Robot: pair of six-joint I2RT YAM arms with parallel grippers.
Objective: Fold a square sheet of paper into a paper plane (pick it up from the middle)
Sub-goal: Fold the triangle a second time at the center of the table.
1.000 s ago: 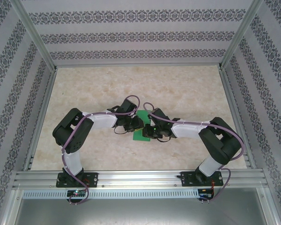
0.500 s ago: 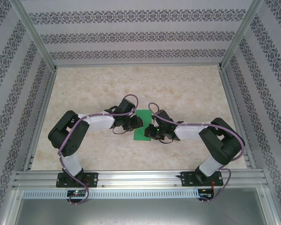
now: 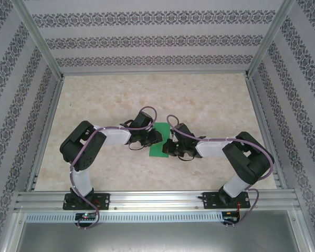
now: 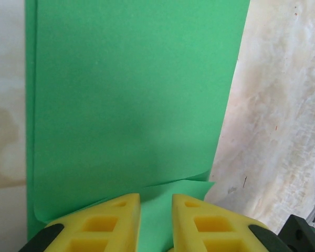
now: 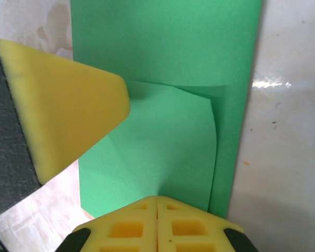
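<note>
The square sheet of paper (image 3: 158,151) lies folded into a bright green strip on the marble table, between my two grippers. In the left wrist view the sheet (image 4: 131,94) spreads ahead, and my left gripper (image 4: 156,197) rests over its near edge with the jaws a little apart, green paper showing in the gap. From above, this left gripper (image 3: 153,138) sits at the strip's left side. My right gripper (image 5: 157,198) is shut, and a raised flap (image 5: 168,136) of the sheet (image 5: 168,47) curls up into its tips. A left fingertip (image 5: 68,100) presses beside that flap. The paper plane is out of view.
The marble tabletop (image 3: 199,100) stretches bare behind the arms. Aluminium frame rails (image 3: 147,199) run along the near edge and up the sides, with patterned walls all round. Both arms reach in toward the middle.
The right gripper's jaws have closed on the lifted flap. The left arm's elbow swung out to the left and came back; the paper stays where it was.
</note>
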